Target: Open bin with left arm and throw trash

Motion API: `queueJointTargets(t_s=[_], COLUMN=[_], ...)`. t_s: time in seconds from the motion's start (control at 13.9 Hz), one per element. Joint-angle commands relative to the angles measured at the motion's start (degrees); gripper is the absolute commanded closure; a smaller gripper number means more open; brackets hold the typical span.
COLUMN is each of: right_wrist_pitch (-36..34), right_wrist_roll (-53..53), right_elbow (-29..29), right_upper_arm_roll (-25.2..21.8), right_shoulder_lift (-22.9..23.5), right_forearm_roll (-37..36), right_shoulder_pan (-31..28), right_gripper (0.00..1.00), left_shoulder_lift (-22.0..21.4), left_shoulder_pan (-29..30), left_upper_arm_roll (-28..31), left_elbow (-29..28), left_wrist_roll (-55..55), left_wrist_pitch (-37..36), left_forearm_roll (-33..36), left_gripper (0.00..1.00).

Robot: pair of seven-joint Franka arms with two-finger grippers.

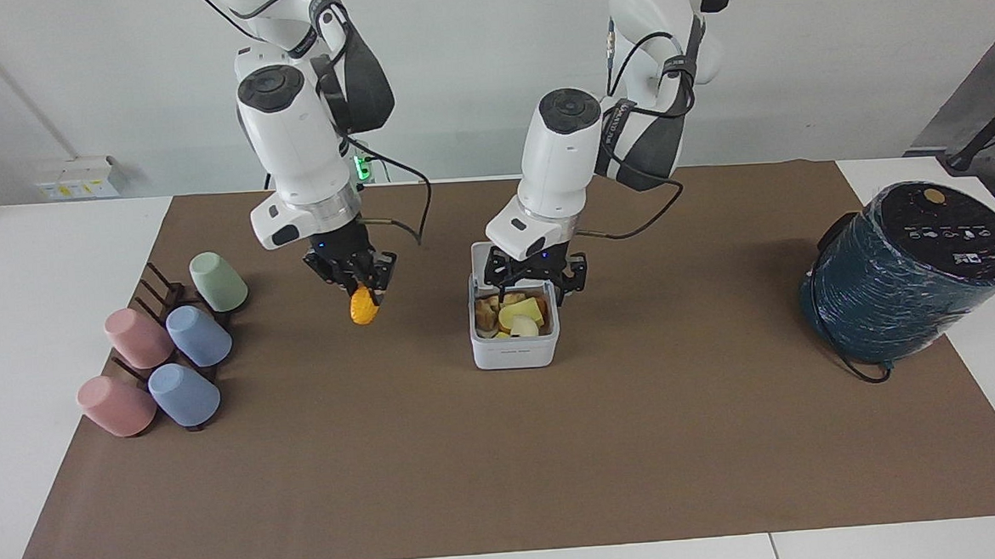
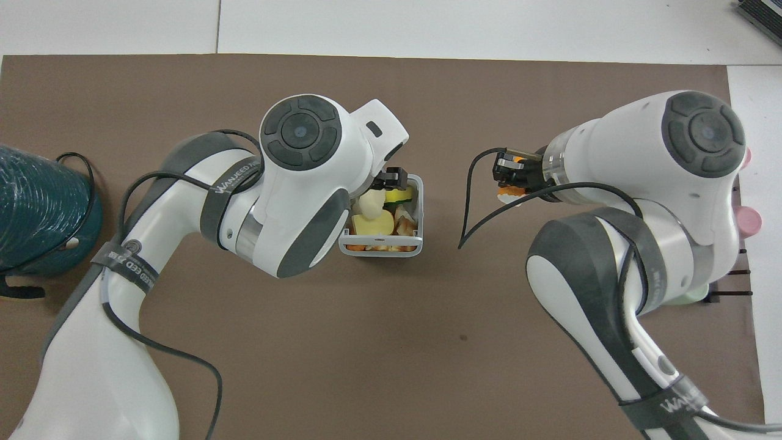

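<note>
Hovering right over the open bin (image 1: 515, 347), the left gripper (image 1: 537, 288) has its fingers spread wide w/ nothing between them, and directly under it yellow and cream scraps (image 1: 520, 317) lie piled inside, so that piece looks delivered. Lid (image 1: 496, 258) stands tipped up at the edge nearer the robots, just beside the gripper, leaving the mouth clear for drops from above. Over toward its own end of the table, the right gripper (image 1: 358, 280) is up above bare mat, fingers pinched on the orange corn piece (image 1: 364, 306), which hangs below the tips. Bin sits well off to the side of it, approx midway between the arms, prob. so either can reach. Cups (image 1: 198, 336) lie near the right gripper, untouched.
</note>
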Motion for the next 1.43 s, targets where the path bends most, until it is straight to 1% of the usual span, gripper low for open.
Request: queueJointTargets(t_s=[0.0,0.14,0.29,0.43,0.5,0.72,0.79,1.0,1.22,1.29,1.36], right_wrist_pitch=[1.05,3.58,6.92,9.74,10.80,13.17,14.48,15.37,15.46,15.29,15.38], right_wrist_roll=[0.74,1.61,6.87,9.69,10.14,10.32,10.58,11.55,11.55,11.55,11.64], right_elbow=[0.58,0.40,0.49,0.58,0.58,1.10,1.71,2.16,1.63,1.54,1.46], right_upper_arm_roll=[0.70,0.70,0.70,0.70,0.70,0.70,0.70,0.70,0.70,0.70,0.70], right_shoulder_lift=[0.30,0.83,2.41,3.64,4.60,7.15,8.03,10.05,11.11,11.29,11.55], right_forearm_roll=[3.45,5.39,5.31,5.40,5.40,5.31,5.40,5.31,5.31,5.31,5.31], right_shoulder_pan=[0.54,3.68,6.42,9.49,10.46,12.40,12.49,14.16,14.51,14.51,14.43], right_gripper=[1.00,1.00,1.00,1.00,1.00,1.00,1.00,0.99,0.88,0.74,0.39], left_shoulder_lift=[-1.18,-1.53,-2.41,-4.94,-6.79,-10.22,-11.19,-13.04,-15.58,-16.99,-18.48], left_shoulder_pan=[4.97,9.71,13.06,16.84,18.42,23.87,24.84,26.17,26.26,26.34,26.35], left_upper_arm_roll=[0.11,-0.07,0.37,0.46,0.20,0.28,0.28,0.37,0.37,0.46,0.46], left_elbow=[1.95,4.06,6.17,6.18,6.01,5.57,5.39,5.30,4.34,3.03,1.36], left_wrist_roll=[2.10,8.76,13.26,16.77,19.75,27.67,28.39,29.88,30.24,30.24,30.33], left_wrist_pitch=[-5.60,-11.39,-16.94,-18.71,-19.24,-23.71,-24.51,-26.80,-29.87,-30.49,-30.93], left_forearm_roll=[-0.05,-0.14,-0.14,0.04,0.04,-0.14,-0.14,-0.14,-0.05,-0.05,0.04], left_gripper=[0.08,0.08,0.07,0.07,0.07,0.07,0.07,0.07,0.07,0.06,0.06])
